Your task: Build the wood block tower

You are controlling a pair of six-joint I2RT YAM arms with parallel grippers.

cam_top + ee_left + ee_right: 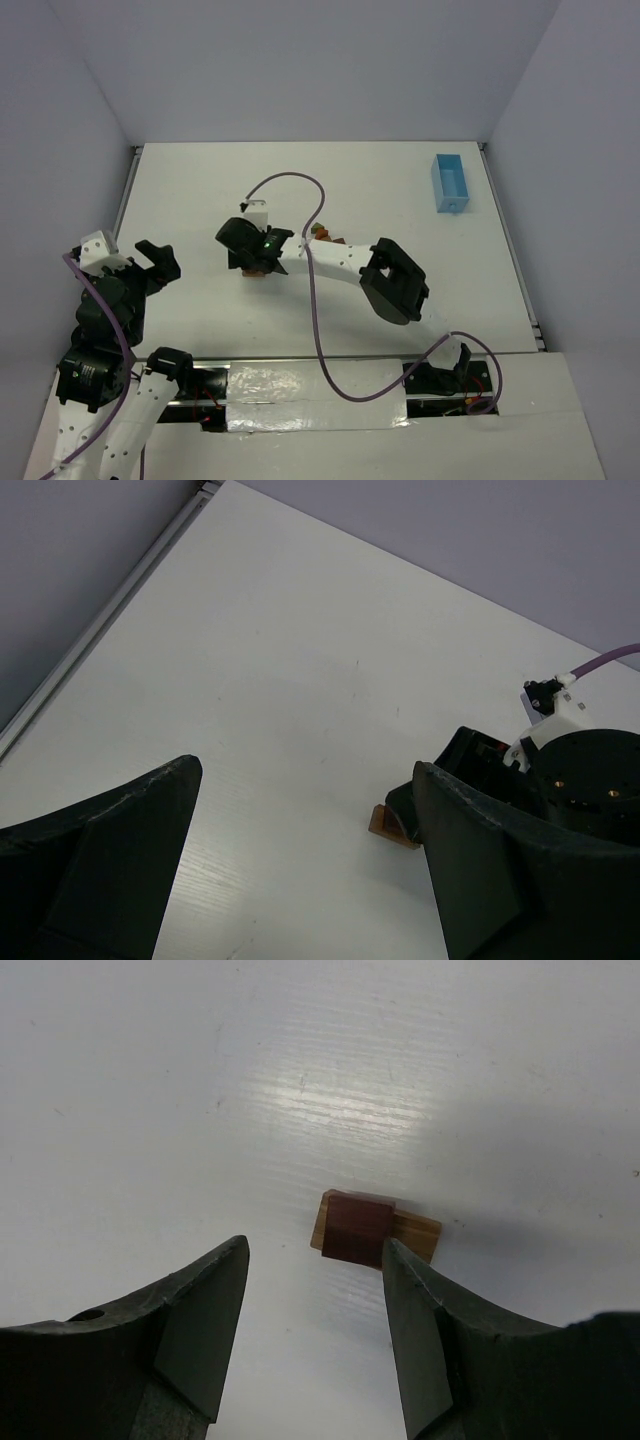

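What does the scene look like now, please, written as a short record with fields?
tower: low stack, a reddish-brown block on top of a tan-orange piece, centre-left on the table
right gripper: open, close over the tower, not gripping it
left gripper: open wide, empty, at the left side
spare wood blocks: beside the right arm, partly hidden
light-blue tray: far right, apart from the blocks

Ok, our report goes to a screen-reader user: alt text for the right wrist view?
A small stack of wood blocks, a reddish one atop an orange one, sits on a white table. The right gripper hovers over it, jaws open, holding nothing.
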